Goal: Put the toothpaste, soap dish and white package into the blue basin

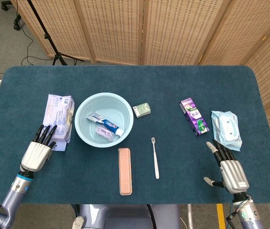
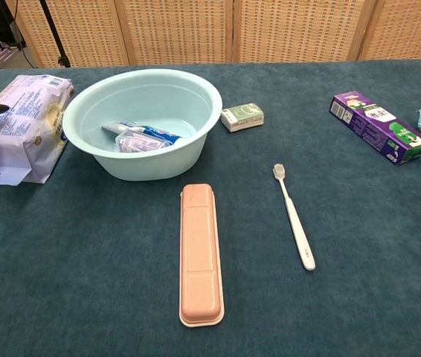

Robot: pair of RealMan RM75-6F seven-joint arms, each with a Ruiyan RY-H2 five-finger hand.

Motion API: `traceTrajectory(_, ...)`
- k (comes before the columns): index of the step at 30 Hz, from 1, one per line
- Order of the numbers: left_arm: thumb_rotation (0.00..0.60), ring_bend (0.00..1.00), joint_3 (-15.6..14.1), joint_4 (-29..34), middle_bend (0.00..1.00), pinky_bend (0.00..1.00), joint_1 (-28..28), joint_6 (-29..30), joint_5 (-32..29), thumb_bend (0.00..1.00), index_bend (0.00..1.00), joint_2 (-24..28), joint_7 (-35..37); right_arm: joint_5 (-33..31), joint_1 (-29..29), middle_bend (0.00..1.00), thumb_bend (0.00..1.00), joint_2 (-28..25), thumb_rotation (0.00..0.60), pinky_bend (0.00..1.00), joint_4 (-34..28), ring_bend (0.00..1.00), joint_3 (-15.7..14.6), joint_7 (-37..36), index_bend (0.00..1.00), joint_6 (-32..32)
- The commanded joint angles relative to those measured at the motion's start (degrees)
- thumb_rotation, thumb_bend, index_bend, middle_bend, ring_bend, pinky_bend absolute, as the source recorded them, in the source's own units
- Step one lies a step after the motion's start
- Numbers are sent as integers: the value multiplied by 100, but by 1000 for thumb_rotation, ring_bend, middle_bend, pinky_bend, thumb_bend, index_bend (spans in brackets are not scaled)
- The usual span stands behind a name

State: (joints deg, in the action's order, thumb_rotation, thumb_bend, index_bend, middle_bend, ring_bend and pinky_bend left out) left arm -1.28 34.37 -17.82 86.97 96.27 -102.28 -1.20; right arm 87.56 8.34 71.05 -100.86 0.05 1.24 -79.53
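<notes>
Left hand (image 1: 38, 150) low at the near left, silver palm back up, black fingers (image 1: 46, 133) straight and slightly apart, holding nothing. Right hand (image 1: 229, 171) near right, flat, fingers spread forward, thumb out sideways, empty.

Your table (image 1: 125, 76), rounded at the corners, is covered in dark teal cloth. Lying directly on it, left to right: the white package (image 1: 58, 117), the blue basin (image 1: 104, 119), a pink case (image 1: 125, 170), a small green box (image 1: 142, 109), a white toothbrush (image 1: 154, 157), a purple box (image 1: 193, 116), and a pale blue wipes pack (image 1: 226, 129) near your right edge.
</notes>
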Motion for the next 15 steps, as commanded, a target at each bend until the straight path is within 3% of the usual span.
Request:
traceTrajectory(1, 600, 6, -6, -45, 61, 25, -9, 23, -9, 370, 611, -19, 21, 2, -2, 0, 93, -3, 600, 81, -6, 0, 3, 1, 29, 3)
traceTrajectory(15, 600, 22, 22, -327, 90, 25, -15, 73, -130, 444, 712, -132, 146, 7, 4, 0, 91, 21, 600, 81, 1, 0, -1, 40, 29, 61)
